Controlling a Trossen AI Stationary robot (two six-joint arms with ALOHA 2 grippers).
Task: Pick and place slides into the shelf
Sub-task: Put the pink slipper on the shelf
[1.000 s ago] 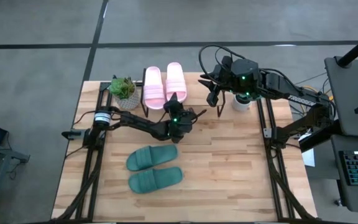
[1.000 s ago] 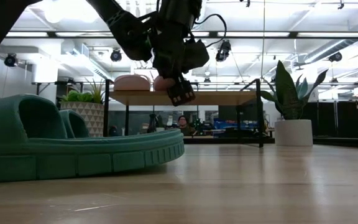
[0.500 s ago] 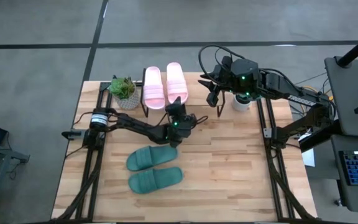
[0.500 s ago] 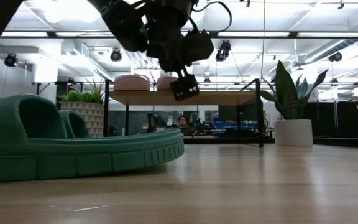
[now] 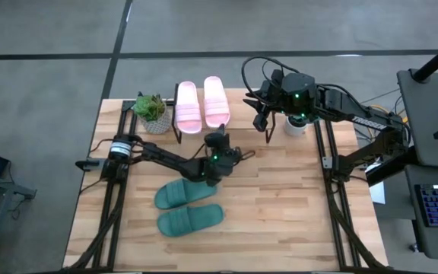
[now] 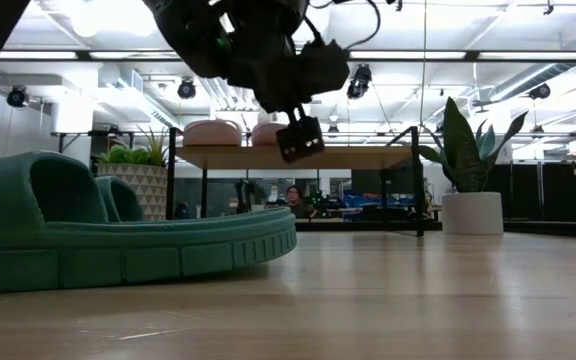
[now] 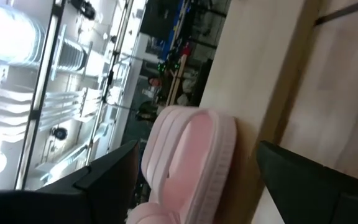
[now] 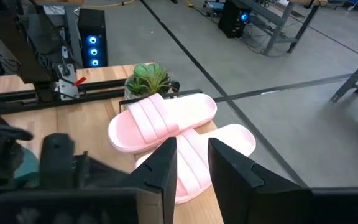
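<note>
Two light pink slides [image 5: 202, 105] lie side by side, soles down, on the left half of the shelf [image 5: 242, 106] at the table's far edge. Two dark green slides [image 5: 187, 205] lie soles down on the table nearer the front; one fills the left of the low view [image 6: 118, 235]. My left gripper [image 5: 219, 140] hovers open just in front of the shelf, pointing level at the right pink slide [image 7: 188, 162], nothing between its fingers. My right gripper [image 5: 263, 120] waits high over the shelf's right end, a narrow gap between its fingers [image 8: 166, 163], holding nothing.
A small potted plant [image 5: 152, 111] stands left of the shelf. A white pot [image 5: 295, 126] with a tall plant [image 6: 473, 190] stands at the far right, under the right arm. The shelf's right half is bare. A person [image 6: 293, 198] shows in the room behind.
My left gripper has drawn back from the shelf toward the table's near edge and risen slightly, turning a little, and has stayed open. The pink slides stay where they were on the shelf.
</note>
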